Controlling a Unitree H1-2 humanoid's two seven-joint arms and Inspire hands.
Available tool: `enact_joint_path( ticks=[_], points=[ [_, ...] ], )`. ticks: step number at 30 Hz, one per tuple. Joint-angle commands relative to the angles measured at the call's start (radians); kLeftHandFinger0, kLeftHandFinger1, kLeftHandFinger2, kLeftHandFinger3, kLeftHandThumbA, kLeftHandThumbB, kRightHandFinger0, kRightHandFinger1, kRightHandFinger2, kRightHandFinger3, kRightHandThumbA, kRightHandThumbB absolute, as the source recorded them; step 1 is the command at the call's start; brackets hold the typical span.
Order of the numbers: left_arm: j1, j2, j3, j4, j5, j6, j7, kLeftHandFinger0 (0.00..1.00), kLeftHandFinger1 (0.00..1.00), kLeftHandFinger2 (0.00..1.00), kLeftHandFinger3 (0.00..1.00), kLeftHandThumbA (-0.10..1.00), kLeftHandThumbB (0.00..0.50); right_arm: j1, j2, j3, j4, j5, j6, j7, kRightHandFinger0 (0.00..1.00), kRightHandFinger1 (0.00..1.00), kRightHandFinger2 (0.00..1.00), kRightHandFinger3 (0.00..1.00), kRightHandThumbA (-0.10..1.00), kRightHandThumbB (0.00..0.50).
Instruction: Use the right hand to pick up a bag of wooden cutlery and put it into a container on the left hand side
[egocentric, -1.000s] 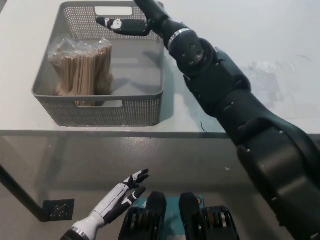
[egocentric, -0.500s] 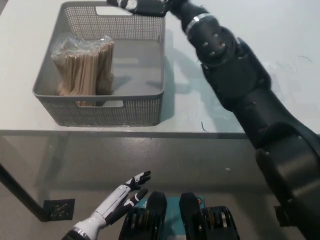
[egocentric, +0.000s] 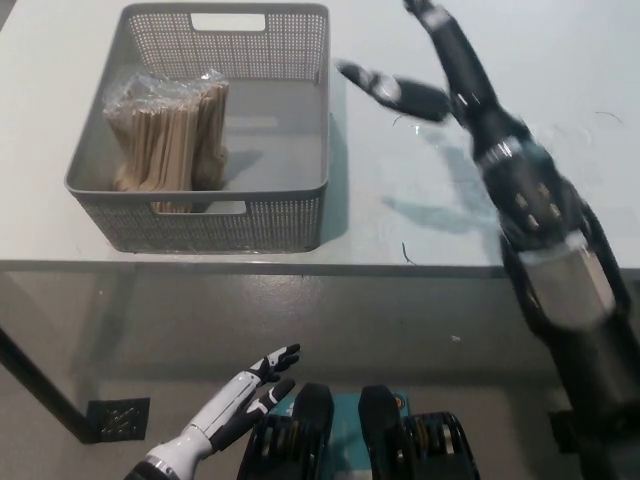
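The black right hand (egocentric: 400, 90) has swung away from the grey perforated plastic basket (egocentric: 300, 215). A second ago it was stretched over the basket's far right corner, half a second ago it was above the far rim, and now it hangs over the bare white bench (egocentric: 420, 220) just to the right of the basket, clear of its right wall. It is motion-blurred, but its fingers look spread and nothing is held in them.

The clear plastic bag of wooden cutlery (egocentric: 165, 135) lies inside the basket, against the left wall and reaching toward the near wall. It has not shifted across the three pictures. The basket itself sits in the same spot at the bench's left near edge.

Judging from this, the placing step looks done: the bag is in the container on the left side, and the right arm is pulling back empty. No other bag shows on the bench, so there seems to be nothing left to fetch, and what remains is probably only bringing the arm home.

The white left hand (egocentric: 235, 405) rests low, below the bench's near edge, fingers extended and apart, holding nothing, unchanged throughout.
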Motion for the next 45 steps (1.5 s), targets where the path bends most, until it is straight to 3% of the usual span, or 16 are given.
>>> enact_joint_path(
  ticks=[1,6,8,9,11,17,21,22,26,28,31,33,37,45],
  points=[
    [-0.024,0.019,0.033,0.007,-0.034,-0.051,0.012,1.00,1.00,1.00,1.00,1.00,0.334,0.267,-0.101,-0.102,-0.635,0.231,0.049,0.067,1.00,1.00,1.00,1.00,0.95,0.388],
    [-0.011,0.011,0.054,0.019,-0.044,-0.053,0.032,1.00,1.00,1.00,1.00,1.00,0.353,0.417,-0.084,-0.062,-0.631,0.228,0.001,0.071,1.00,1.00,1.00,1.00,1.00,0.404],
    [-0.006,0.006,0.060,0.023,-0.049,-0.055,0.035,1.00,1.00,1.00,1.00,1.00,0.362,0.469,-0.077,-0.045,-0.615,0.229,-0.005,0.077,1.00,1.00,1.00,1.00,0.96,0.388],
    [-0.006,0.003,0.063,0.029,-0.049,-0.068,0.039,1.00,1.00,1.00,1.00,1.00,0.357,0.509,-0.072,-0.029,-0.594,0.255,-0.015,0.095,1.00,1.00,1.00,1.00,0.90,0.333],
    [-0.004,-0.001,0.068,0.036,-0.043,-0.079,0.046,1.00,1.00,1.00,1.00,1.00,0.356,0.561,-0.062,-0.013,-0.554,0.257,-0.042,0.105,1.00,1.00,1.00,1.00,0.89,0.307],
    [-0.005,-0.012,0.090,0.045,-0.039,-0.091,0.052,1.00,1.00,1.00,1.00,1.00,0.363,0.659,-0.009,-0.011,-0.381,0.294,-0.063,0.118,1.00,1.00,1.00,1.00,0.89,0.315],
    [-0.004,-0.012,0.100,0.041,-0.040,-0.090,0.051,1.00,1.00,1.00,1.00,1.00,0.367,0.682,0.019,-0.001,-0.257,0.289,-0.105,0.133,1.00,1.00,1.00,1.00,0.94,0.266],
    [-0.010,-0.013,0.105,0.044,-0.049,-0.090,0.049,1.00,1.00,1.00,1.00,1.00,0.374,0.683,0.032,0.002,-0.221,0.277,-0.113,0.126,1.00,1.00,1.00,1.00,0.97,0.301],
    [-0.015,-0.025,0.113,0.067,-0.064,-0.113,0.052,1.00,1.00,1.00,1.00,1.00,0.371,0.697,0.054,0.005,-0.164,0.296,-0.138,0.146,1.00,1.00,1.00,1.00,1.00,0.233],
    [-0.016,-0.032,0.120,0.076,-0.082,-0.115,0.048,1.00,1.00,1.00,1.00,1.00,0.371,0.697,0.072,-0.002,-0.164,0.306,-0.118,0.140,1.00,1.00,1.00,1.00,1.00,0.225],
    [-0.012,-0.038,0.129,0.089,-0.082,-0.134,0.062,1.00,1.00,1.00,1.00,1.00,0.350,0.702,0.105,-0.010,-0.155,0.349,-0.102,0.151,1.00,1.00,1.00,1.00,1.00,0.152],
    [-0.012,-0.043,0.135,0.093,-0.087,-0.137,0.064,1.00,1.00,1.00,1.00,1.00,0.350,0.706,0.118,-0.012,-0.156,0.363,-0.073,0.153,1.00,1.00,1.00,1.00,1.00,0.145],
    [-0.012,-0.049,0.142,0.099,-0.082,-0.144,0.065,1.00,1.00,1.00,1.00,1.00,0.337,0.704,0.126,-0.008,-0.163,0.350,-0.058,0.146,1.00,1.00,1.00,1.00,1.00,0.177],
    [-0.030,-0.045,0.139,0.096,-0.059,-0.145,0.068,1.00,1.00,1.00,1.00,1.00,0.302,0.682,0.118,-0.013,-0.159,0.353,-0.059,0.146,1.00,1.00,1.00,1.00,0.99,0.141]
  ],
)
